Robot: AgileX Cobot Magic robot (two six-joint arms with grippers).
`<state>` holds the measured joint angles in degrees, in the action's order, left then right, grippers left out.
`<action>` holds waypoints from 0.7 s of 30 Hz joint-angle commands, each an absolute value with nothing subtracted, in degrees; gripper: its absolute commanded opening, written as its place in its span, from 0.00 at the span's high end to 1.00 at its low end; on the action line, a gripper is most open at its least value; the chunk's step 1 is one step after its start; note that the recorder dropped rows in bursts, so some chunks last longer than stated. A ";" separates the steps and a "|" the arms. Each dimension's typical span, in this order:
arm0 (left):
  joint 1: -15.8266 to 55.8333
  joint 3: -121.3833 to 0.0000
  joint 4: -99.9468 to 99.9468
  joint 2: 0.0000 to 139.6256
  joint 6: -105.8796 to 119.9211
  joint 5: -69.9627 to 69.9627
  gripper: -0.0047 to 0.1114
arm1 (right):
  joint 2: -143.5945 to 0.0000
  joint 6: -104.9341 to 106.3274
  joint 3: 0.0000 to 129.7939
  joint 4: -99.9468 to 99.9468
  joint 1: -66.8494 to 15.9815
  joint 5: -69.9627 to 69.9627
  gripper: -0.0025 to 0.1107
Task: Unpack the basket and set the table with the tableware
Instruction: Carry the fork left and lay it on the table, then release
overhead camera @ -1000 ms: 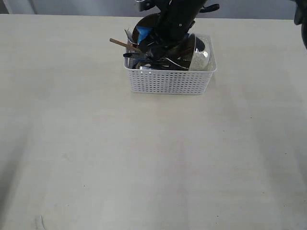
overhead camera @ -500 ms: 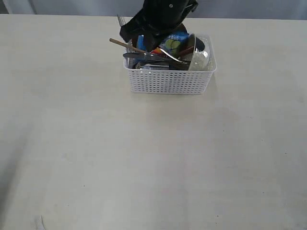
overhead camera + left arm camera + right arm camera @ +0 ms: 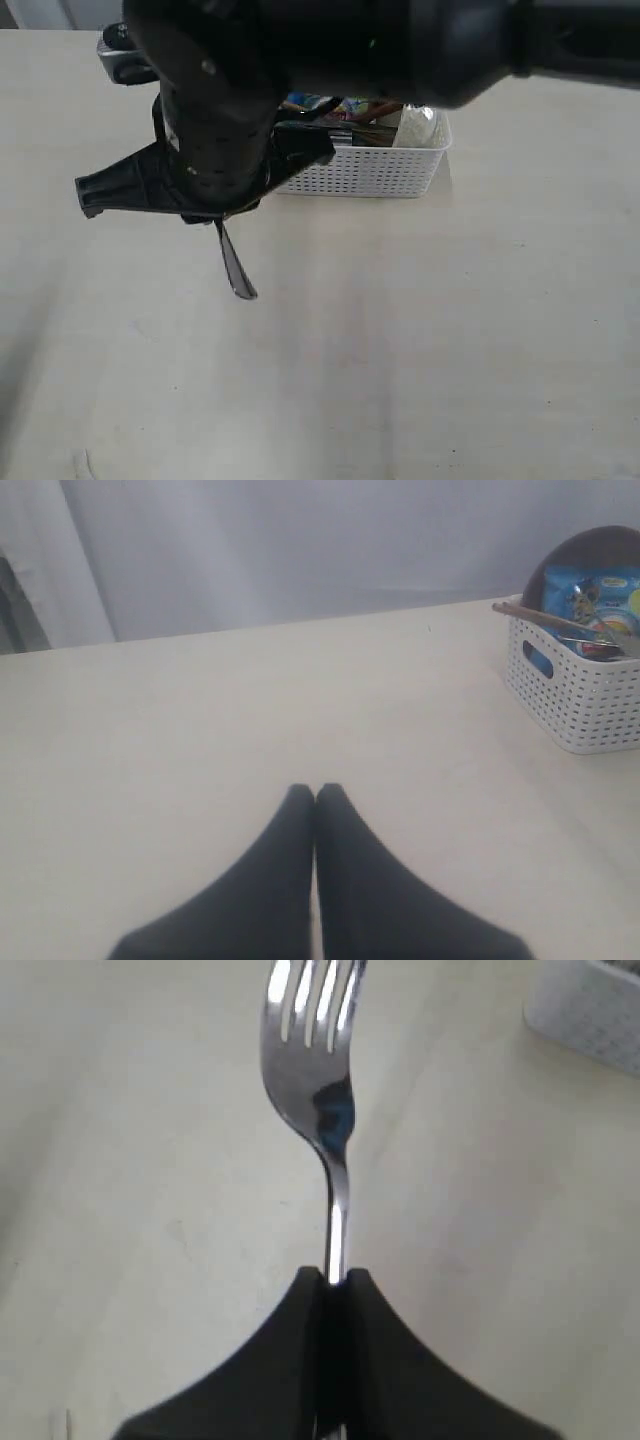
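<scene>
One fork [image 3: 310, 1070] is clamped by its handle in the right gripper [image 3: 333, 1280] and held over the table [image 3: 420, 330]. In the exterior view it hangs left of the single basket [image 3: 380, 172]. The left gripper [image 3: 314, 792] is empty, its fingertips touching. One dark plate [image 3: 585, 542] and one blue bag [image 3: 592, 592] stand in the basket.

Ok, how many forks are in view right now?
1. The fork is clamped by its handle in the right gripper, outside the basket, over the table. The arm hides part of the basket, so another could be buried there.
</scene>
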<state>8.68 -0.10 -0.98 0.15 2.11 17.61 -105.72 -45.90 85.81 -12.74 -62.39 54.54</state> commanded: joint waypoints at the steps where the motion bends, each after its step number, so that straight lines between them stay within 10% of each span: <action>1: 8.60 0.00 -1.31 0.00 1.92 17.15 0.96 | -108.40 -57.13 85.28 -14.95 -63.68 56.00 0.98; 21: 8.60 0.00 -1.31 0.00 1.92 17.15 0.96 | -120.65 -80.03 85.28 -27.20 -69.42 56.09 0.98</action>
<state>8.68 -0.10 -0.98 0.15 2.11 17.61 -120.18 -78.25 85.23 -25.16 -69.30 57.43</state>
